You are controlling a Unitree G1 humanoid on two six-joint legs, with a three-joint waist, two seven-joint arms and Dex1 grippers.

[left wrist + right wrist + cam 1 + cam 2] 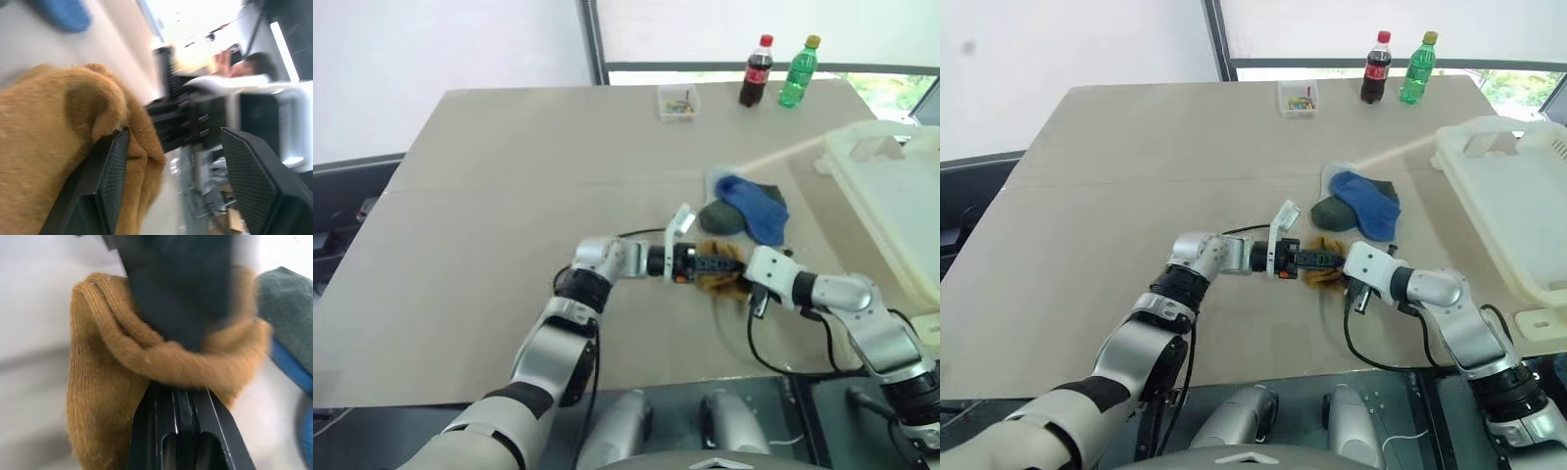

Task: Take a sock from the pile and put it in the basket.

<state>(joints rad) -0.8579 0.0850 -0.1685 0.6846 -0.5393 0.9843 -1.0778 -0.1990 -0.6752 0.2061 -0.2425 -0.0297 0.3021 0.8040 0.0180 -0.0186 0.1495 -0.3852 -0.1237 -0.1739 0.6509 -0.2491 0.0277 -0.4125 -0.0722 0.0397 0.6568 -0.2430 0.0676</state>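
A mustard yellow sock [722,285] hangs just above the table in front of the pile, with my right gripper [178,390] shut on its folded edge. My left gripper [713,262] reaches in level from the left and stands open. One of its fingers [113,166] lies against the sock, and the gap between its jaws faces my right gripper. The rest of the pile lies just beyond: a royal blue sock [756,209], a dark grey-green one [722,217] and a pale blue one [716,179]. The cream-white basket [886,191] stands at the table's right edge.
At the far edge of the table stand a cola bottle [756,71] and a green bottle [799,71], with a small clear box [677,102] to their left. The beige table [509,196] stretches bare to the left. A black cable [773,364] loops under my right arm.
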